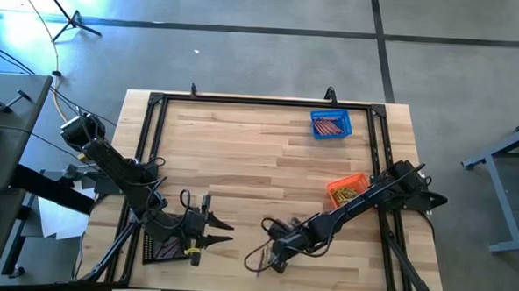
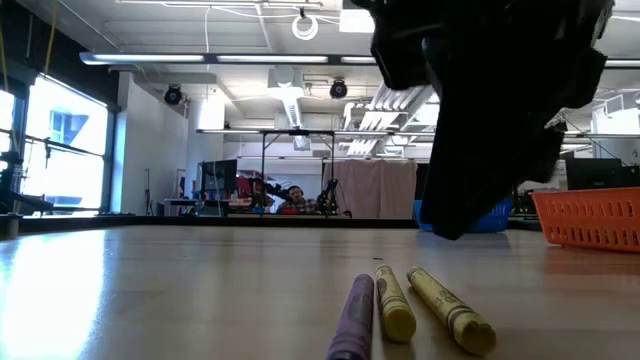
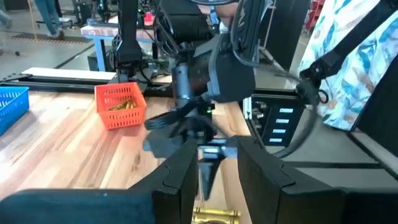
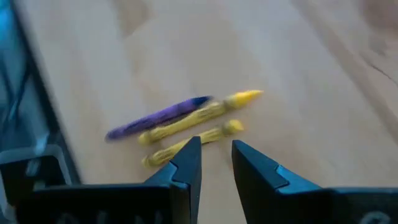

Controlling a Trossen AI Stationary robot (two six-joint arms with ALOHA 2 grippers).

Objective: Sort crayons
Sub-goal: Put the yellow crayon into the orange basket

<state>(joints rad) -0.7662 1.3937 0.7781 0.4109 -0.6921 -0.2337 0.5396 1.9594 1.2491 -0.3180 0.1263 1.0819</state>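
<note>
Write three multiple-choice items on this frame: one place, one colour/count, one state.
1. Where do the loose crayons lie?
A. In the blue basket
B. On the bare table, just ahead of the right gripper
C. In the black basket

2. What are the loose crayons?
A. Two yellow, one purple
B. Three purple
C. One yellow, two red

3. How is the right gripper?
A. Shut on the purple crayon
B. Open, holding nothing
C. Shut on the orange basket

Key: 1 B, the right wrist view shows them on the wood just past that arm's fingertips. 2 A, both the right wrist view and the low view show two yellow sticks beside one purple. 3 B, the fingers stand apart with only wood between them.
</note>
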